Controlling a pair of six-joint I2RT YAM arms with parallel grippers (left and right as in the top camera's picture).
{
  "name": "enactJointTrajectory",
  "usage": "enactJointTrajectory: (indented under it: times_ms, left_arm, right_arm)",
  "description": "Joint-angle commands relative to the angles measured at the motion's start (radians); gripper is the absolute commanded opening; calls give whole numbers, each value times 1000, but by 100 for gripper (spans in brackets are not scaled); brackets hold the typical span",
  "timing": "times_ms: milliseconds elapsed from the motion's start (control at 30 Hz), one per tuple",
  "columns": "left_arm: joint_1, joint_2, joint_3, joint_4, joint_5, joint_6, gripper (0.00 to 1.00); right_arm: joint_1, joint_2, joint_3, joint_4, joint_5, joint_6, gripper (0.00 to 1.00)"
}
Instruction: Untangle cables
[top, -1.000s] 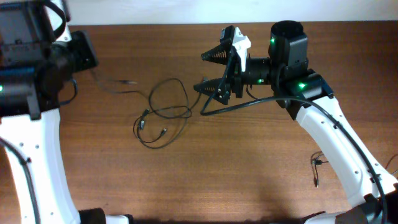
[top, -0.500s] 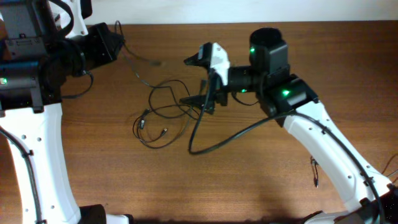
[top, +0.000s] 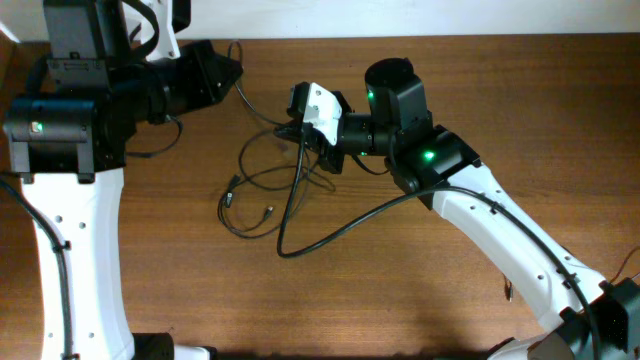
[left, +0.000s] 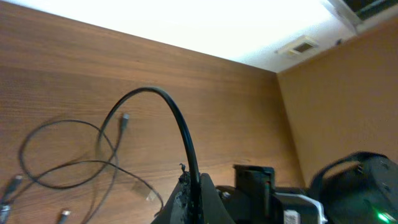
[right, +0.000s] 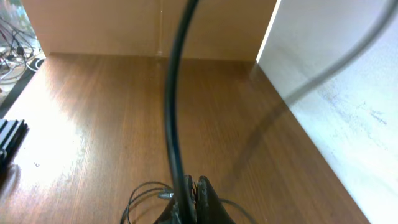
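Observation:
The cables (top: 262, 180) lie as a loose tangle of thin black cords on the brown table, with small plugs at the tangle's lower left (top: 228, 198). My left gripper (top: 232, 72) is at the back left, shut on one cable (top: 255, 105) that runs down to the tangle. In the left wrist view that cable (left: 177, 121) arcs up out of the shut gripper (left: 193, 183), above the cord loops (left: 62, 168). My right gripper (top: 297, 130) sits at the tangle's upper right. In the right wrist view the gripper (right: 193, 182) is shut, with thin cords (right: 146, 190) running out on both sides.
The right arm's own thick black wire (top: 290, 240) loops over the table in front of the tangle and crosses the right wrist view (right: 171, 93). A small dark cord piece (top: 506, 290) lies at the front right. A pale wall (top: 400, 15) borders the table's far edge.
The left arm swung right along the back edge, lifting its cable. The right arm moved left to the tangle and its wide-open gripper closed.

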Motion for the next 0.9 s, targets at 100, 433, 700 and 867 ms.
enactJointTrajectory:
  times_ms: [100, 433, 700, 867]
  left_arm:
    - [0, 1, -4, -79, -359, -6, 3]
    - [0, 140, -6, -200, -361, -6, 0]
    - [-90, 241, -7, -201, -337, -6, 0]
    - [-186, 243, -6, -175, -269, -6, 0]
  right_arm:
    - [3, -13, 14, 86, 42, 122, 4]
    - [3, -88, 15, 311, -5, 262, 4]
    - [4, -100, 15, 406, -9, 322, 4]
    - [3, -100, 15, 406, -8, 322, 4]
